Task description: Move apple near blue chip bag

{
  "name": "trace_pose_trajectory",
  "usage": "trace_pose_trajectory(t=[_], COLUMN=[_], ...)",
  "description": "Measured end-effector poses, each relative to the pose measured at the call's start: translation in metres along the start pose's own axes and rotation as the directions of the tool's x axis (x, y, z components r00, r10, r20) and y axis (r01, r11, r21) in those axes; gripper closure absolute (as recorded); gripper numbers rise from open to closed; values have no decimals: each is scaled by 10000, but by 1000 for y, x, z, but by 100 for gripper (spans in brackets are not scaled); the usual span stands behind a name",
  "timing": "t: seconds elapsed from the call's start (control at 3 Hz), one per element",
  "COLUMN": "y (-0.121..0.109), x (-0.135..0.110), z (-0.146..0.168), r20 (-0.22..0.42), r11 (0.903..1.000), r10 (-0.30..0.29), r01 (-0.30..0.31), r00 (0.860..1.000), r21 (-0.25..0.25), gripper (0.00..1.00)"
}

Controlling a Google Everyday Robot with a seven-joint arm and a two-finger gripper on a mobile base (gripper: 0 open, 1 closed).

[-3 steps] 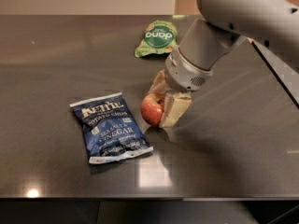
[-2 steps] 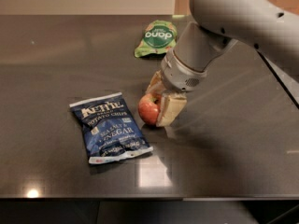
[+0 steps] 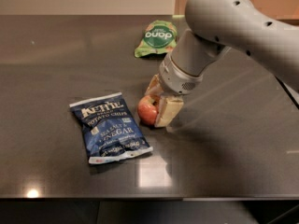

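The red apple (image 3: 147, 111) sits on the dark table, just right of the blue chip bag (image 3: 110, 128), a small gap between them. The bag lies flat with white "Kettle" lettering facing up. My gripper (image 3: 156, 105) comes down from the upper right on a grey arm, its cream fingers (image 3: 168, 112) on either side of the apple, one in front and one behind. The fingers are opening around the apple, which rests at or just above the table surface.
A green snack bag (image 3: 157, 38) lies at the back of the table, behind the arm. The table's front edge (image 3: 140, 197) runs along the bottom. The grey arm (image 3: 233, 27) fills the upper right.
The gripper has carried the apple slightly left and toward the blue chip bag. The bags have not moved.
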State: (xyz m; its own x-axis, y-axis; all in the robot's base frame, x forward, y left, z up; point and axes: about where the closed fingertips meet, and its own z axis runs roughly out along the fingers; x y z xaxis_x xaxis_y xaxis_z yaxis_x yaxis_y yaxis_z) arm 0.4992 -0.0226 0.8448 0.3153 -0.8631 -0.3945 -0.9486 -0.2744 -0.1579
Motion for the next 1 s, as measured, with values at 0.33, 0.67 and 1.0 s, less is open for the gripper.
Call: trace_pose_trajectory(t=[0.33, 0.67, 1.0], y=[0, 0, 1], x=[3, 2, 1], z=[2, 2, 1], r20=[22, 10, 1], r11=[10000, 10000, 10000], r10=[64, 40, 21], r01=[-64, -40, -21], r00=[10000, 10000, 10000], r21=[68, 68, 71], gripper=[36, 13, 0])
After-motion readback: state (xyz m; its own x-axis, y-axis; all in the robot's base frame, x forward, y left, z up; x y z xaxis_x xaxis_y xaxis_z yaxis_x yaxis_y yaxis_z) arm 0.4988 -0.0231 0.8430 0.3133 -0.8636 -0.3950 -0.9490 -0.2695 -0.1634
